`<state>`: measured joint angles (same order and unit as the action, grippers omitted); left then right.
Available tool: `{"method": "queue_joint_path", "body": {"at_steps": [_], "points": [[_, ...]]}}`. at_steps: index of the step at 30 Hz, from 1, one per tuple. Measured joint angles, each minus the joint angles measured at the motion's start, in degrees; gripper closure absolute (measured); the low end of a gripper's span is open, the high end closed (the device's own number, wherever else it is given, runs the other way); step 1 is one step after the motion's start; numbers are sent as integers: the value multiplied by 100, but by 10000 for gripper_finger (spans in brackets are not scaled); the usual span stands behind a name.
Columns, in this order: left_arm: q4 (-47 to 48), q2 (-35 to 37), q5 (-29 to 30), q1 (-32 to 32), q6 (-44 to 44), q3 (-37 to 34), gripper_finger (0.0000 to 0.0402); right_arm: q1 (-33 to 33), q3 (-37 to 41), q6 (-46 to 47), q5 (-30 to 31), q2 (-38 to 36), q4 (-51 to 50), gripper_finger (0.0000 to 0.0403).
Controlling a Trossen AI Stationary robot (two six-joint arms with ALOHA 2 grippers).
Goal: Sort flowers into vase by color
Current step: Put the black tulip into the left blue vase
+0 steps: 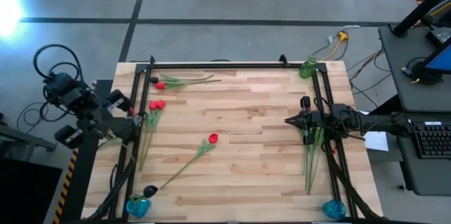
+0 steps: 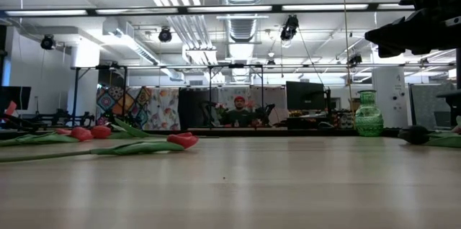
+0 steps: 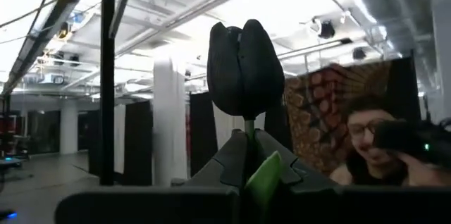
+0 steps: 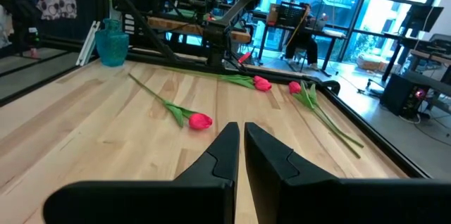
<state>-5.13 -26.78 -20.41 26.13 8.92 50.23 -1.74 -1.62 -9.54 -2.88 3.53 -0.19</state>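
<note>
Closest to the left wrist camera, a near-black tulip (image 3: 242, 69) is held upright by its green stem, with the left gripper (image 3: 248, 159) clamped on that stem just under the head. From above, the left gripper (image 1: 106, 122) is seen at the left edge of the worktop (image 1: 254, 146), outside the black frame. Red flowers (image 1: 156, 104) lie just inside that edge, another red flower (image 1: 213, 138) lies near the middle, and a dark-headed one (image 1: 149, 191) lies near the blue vase (image 1: 138, 207) at the near left corner. More stems (image 1: 312, 155) lie on the right under the right gripper (image 1: 290, 120), whose jaws are seen together and empty. A second blue vase (image 1: 334, 209) stands at the near right corner and a green vase (image 1: 307, 68) at the far right.

Judged from this, the dark flower is to be carried to a vase. The stem should be kept vertical, brought over the vase mouth, lowered in, and only then released.
</note>
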Motion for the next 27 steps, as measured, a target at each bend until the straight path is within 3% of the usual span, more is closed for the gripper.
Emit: {"method": "queue_joint_path", "body": {"at_steps": [10,18,27], "points": [[-1893,360,-459,664,811,-1423,401,-2,1,1,0,0,1,385],[-2306,271,-348,1414,617,-1935,401,0,1,9,-1,0,0,385],[-2354,-274,-17,2244,262,-1920,401,-2,1,9,-1,0,0,385]]}}
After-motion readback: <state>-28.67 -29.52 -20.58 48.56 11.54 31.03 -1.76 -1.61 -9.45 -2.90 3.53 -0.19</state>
